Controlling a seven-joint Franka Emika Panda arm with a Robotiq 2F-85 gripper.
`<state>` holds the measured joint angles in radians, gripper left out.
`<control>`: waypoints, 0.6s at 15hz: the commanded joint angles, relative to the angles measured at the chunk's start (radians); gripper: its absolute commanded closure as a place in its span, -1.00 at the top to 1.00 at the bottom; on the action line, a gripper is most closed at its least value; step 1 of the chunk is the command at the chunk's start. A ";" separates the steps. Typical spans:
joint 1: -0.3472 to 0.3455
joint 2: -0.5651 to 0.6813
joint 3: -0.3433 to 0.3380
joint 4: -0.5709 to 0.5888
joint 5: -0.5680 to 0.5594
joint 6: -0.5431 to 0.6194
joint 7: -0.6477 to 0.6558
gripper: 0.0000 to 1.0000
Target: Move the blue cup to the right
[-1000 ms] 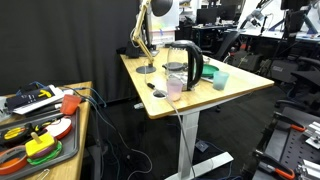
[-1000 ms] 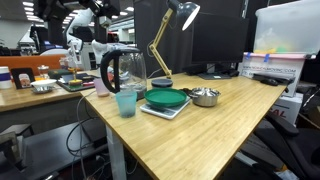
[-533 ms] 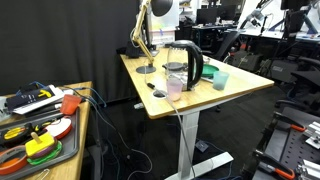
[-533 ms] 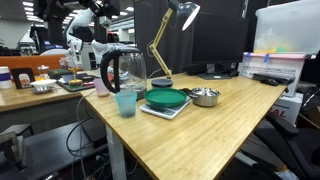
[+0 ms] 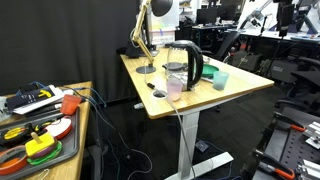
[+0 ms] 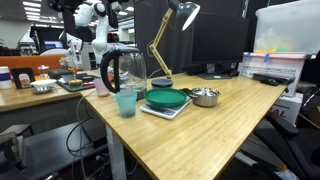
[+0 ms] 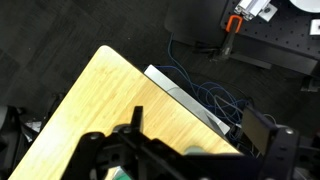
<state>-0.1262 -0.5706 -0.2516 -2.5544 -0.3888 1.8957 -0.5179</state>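
Observation:
The blue cup [image 5: 221, 80] [image 6: 126, 102] is a small teal cup. It stands upright near the table's edge, next to the clear jug with a black handle [image 5: 183, 63] [image 6: 122, 69]. A pale pink cup [image 5: 174, 90] [image 6: 102, 88] stands on the jug's other side. My gripper [image 7: 198, 122] is open and empty, high above the wooden table [image 7: 110, 95]. A pale teal patch [image 7: 193, 151] between the fingers may be the cup. My own arm shows in both exterior views.
A gold desk lamp [image 6: 160, 45], a green lid on a scale [image 6: 167, 99] and a metal bowl [image 6: 205, 96] share the table. A side bench with tools [image 5: 35, 125] stands nearby. Cables lie on the floor [image 7: 205, 85].
My own arm and gripper have shifted a little in both exterior views. The cups, the jug and the rest have not moved.

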 commanded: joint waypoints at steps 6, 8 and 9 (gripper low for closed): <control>0.017 0.110 0.052 0.095 -0.046 -0.007 0.032 1.00; 0.017 0.111 0.052 0.097 -0.047 -0.011 0.032 1.00; 0.017 0.110 0.051 0.097 -0.047 -0.012 0.032 1.00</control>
<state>-0.1115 -0.4605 -0.1990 -2.4581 -0.4361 1.8856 -0.4863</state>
